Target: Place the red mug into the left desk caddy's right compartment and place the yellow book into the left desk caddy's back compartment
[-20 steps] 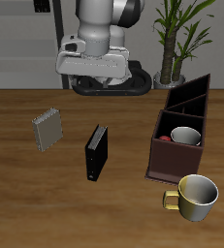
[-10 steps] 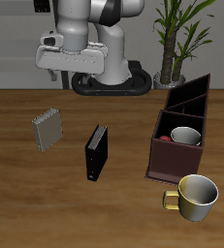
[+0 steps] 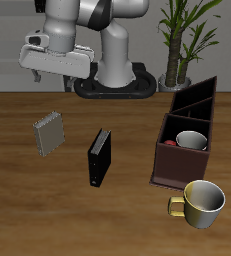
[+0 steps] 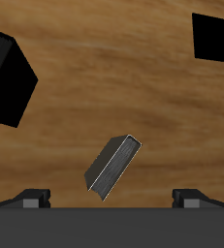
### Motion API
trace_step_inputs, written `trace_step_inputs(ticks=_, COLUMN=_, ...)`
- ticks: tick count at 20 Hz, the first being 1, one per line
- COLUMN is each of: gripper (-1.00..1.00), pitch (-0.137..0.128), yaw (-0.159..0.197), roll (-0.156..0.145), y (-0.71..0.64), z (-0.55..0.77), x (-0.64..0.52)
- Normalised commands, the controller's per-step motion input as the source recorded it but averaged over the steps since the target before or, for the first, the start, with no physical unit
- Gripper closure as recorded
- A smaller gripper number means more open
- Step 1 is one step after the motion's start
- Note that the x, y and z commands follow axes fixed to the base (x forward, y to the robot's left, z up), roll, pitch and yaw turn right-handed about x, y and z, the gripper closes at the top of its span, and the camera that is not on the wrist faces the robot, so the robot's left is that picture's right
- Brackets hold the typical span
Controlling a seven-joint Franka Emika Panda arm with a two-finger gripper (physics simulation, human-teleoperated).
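The gripper [image 3: 55, 70] hangs high above the table [image 3: 27, 200], over its back part, and it holds nothing and touches nothing. In the wrist view the two fingers [image 4: 33, 197] stand far from each other, one at each side of the frame, so the gripper is spread wide; in the exterior view the fingers are too small to judge well. Between them in the wrist view, well below on the wooden table, lies the yellow book [image 4: 112, 167], standing on its edge and tilted; in the exterior view this grey-tan book [image 3: 49, 132] is near the table's middle depth, apart from the black book [image 3: 99, 157] that stands upright beside it. The red mug [image 3: 191, 141] sits already inside the left desk caddy [image 3: 167, 168], in the squarish right compartment [image 3: 183, 152] at the end nearer the table's front edge. The back compartment [image 3: 204, 93] seems to hold nothing. A yellow-gold mug [image 3: 199, 203] stands on the table just before the caddy.
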Motion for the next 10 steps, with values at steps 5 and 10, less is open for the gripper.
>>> trace_step_inputs(ticks=5, gripper=-1.0, pitch=-0.016, yaw=-0.034, roll=0.116, y=-0.14, z=-0.01, x=-0.04)
trace_step_inputs(ticks=10, gripper=-1.0, pitch=-0.002, yaw=-0.01, roll=0.099, y=-0.09, z=-0.06, x=0.03)
